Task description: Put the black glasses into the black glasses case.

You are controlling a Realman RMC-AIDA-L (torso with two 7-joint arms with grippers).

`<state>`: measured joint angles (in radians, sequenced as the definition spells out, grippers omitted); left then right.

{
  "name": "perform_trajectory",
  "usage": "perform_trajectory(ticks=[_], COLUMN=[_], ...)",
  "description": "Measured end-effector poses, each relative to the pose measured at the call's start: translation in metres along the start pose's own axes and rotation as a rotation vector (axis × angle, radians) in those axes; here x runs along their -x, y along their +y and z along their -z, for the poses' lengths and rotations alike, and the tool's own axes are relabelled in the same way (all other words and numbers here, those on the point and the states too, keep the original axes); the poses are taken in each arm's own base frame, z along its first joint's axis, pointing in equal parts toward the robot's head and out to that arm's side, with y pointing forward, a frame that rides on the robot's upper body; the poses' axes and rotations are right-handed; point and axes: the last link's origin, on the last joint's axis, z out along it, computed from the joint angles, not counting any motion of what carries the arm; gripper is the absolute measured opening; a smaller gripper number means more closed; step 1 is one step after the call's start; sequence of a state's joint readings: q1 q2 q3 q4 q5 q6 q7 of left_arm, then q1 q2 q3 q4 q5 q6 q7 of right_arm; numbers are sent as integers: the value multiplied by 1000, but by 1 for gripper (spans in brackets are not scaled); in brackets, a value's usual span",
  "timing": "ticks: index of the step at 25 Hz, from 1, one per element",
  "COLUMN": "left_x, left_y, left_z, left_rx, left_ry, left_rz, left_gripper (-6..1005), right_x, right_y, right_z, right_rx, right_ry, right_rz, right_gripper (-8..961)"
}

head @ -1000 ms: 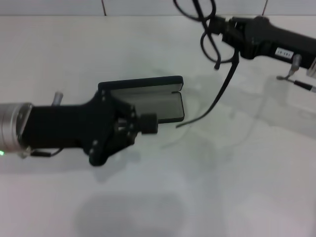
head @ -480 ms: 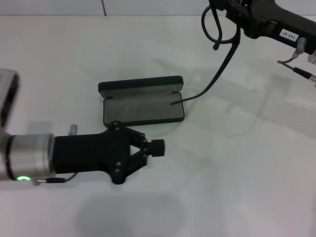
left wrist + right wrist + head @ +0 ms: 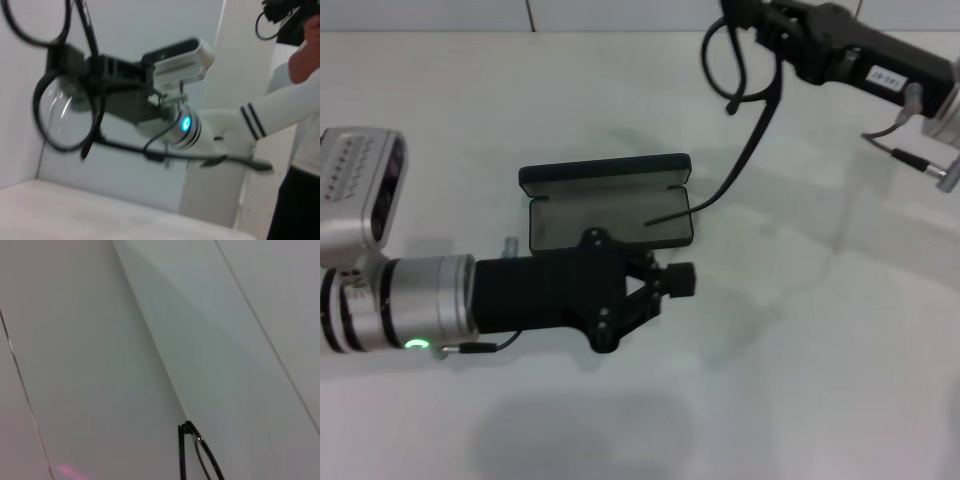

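Observation:
The black glasses case [image 3: 605, 173] lies open on the white table, lid at the back and grey lining up. My right gripper [image 3: 758, 22] hovers high at the back right, shut on the black glasses [image 3: 750, 132]. One long temple arm hangs down and its tip is over the case's right end. The left wrist view shows one rim of the glasses [image 3: 64, 119] above my right gripper's fingertips and one below. A rim of the glasses [image 3: 198, 452] also shows in the right wrist view. My left gripper [image 3: 678, 279] sits shut and holds nothing, just in front of the case.
The white table [image 3: 820, 380] runs to a tiled wall at the back. A person in a white sleeve [image 3: 280, 115] stands beyond the table, seen in the left wrist view. My left arm's silver wrist [image 3: 380, 300] lies along the near left.
My left gripper drew back off the case toward the front, then shifted right. My right gripper carried the glasses left, so the hanging temple tip now sits over the case's inside.

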<state>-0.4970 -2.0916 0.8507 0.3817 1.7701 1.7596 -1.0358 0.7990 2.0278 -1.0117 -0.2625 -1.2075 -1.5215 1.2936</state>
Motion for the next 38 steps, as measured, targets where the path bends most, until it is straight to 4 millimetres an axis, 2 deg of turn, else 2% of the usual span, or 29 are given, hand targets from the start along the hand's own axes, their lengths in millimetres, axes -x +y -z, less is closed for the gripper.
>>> perform_trajectory(ticks=[8, 17, 38], left_x=[-13, -23, -33], left_y=[-5, -8, -16], left_z=[-15, -26, -31], left_rx=[34, 45, 4], left_ry=[59, 118, 183], left_rz=[-23, -8, -4], left_gripper=[0, 0, 0], right_x=[-11, -14, -28], right_y=[4, 6, 8], right_z=[-12, -13, -6], right_rx=[21, 27, 26], right_ry=[30, 35, 87], right_rz=[-52, -68, -82], right_gripper=[74, 74, 74])
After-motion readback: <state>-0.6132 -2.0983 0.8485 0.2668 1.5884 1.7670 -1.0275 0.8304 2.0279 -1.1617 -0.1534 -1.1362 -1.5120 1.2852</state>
